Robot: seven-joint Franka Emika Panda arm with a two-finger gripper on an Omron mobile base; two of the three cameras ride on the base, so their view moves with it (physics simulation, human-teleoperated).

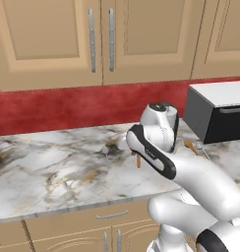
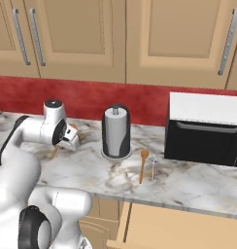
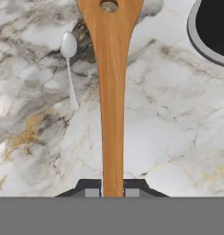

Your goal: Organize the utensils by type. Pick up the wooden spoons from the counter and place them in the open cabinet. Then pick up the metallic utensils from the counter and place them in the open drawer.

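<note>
- A wooden spoon (image 3: 111,92) is pinched between the two dark tips of the end effector (image 3: 112,189). The tips are closed on its thin handle.
- In the hand view the spoon's long handle runs up the middle, and the wide end at the top has a small hole in it.
- From the left base view, a bit of this orange-brown spoon (image 1: 137,161) peeks out below the arm, just above the desk (image 1: 53,172).
- A small metal spoon (image 3: 69,64) lies flat on the desk just beside the held spoon. It is silver-grey with a round bowl and a thin handle.
- A second wooden spoon (image 2: 143,165) lies on the desk farther along, with a thin metal piece (image 2: 153,167) just beside it. What kind of piece it is I cannot tell.
- Those two lie between a black and grey paper towel holder (image 2: 116,132) and a black toaster oven (image 2: 204,129) with a white top.
- The desk is white-grey marble with brown and black veins.
- The open drawer (image 2: 178,228) sticks out below the desk edge, under the toaster oven. It is light tan wood.
- Behind the desk is a red wall (image 1: 68,106), and above it hang tan cabinets (image 1: 58,39) with long silver handles.
</note>
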